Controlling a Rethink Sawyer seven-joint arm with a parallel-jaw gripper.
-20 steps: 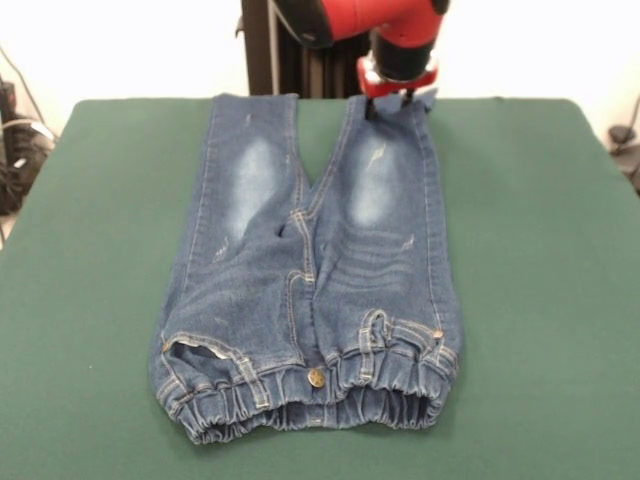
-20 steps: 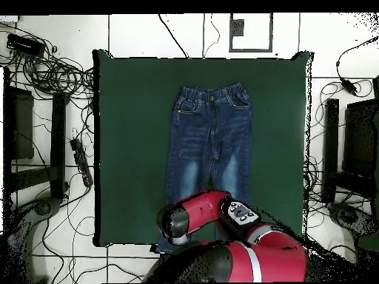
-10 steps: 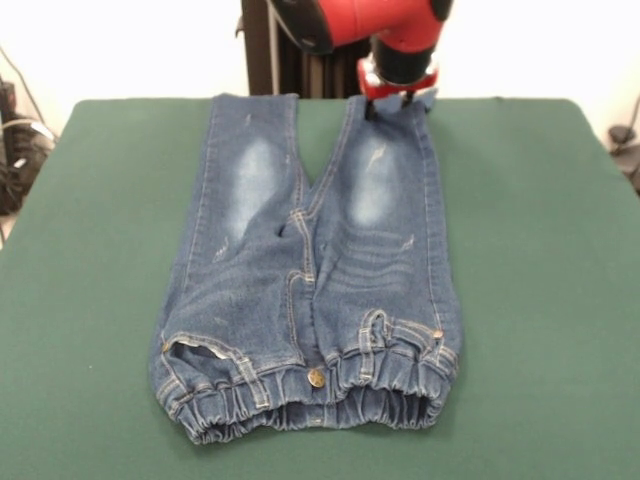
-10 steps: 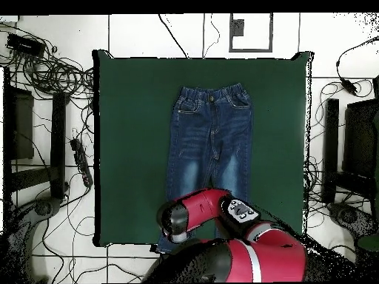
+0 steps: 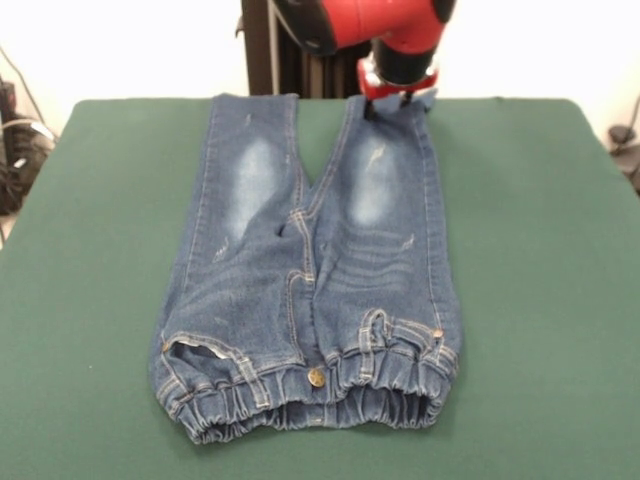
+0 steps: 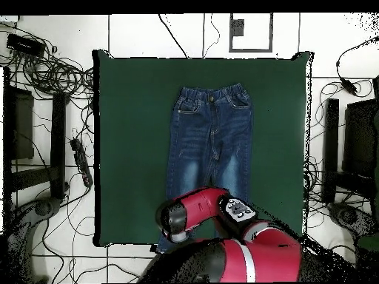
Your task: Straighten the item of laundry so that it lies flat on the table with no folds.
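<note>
The jeans (image 5: 310,270) lie spread across the middle of the green table (image 5: 540,250) in the front view, gathered waistband at the bottom of the frame, legs running to the top edge. The gripper (image 5: 390,104) hangs over the right-hand leg's hem at top centre; its jaws are parted. A white wall stands behind. From overhead, the red arm (image 6: 200,214) covers the leg ends at lower centre; cables (image 6: 48,70) sprawl over white floor tiles at the upper left.

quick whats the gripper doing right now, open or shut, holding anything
Gripper: at the far end of one leg of the jeans; it is open and not holding the cloth.
</note>
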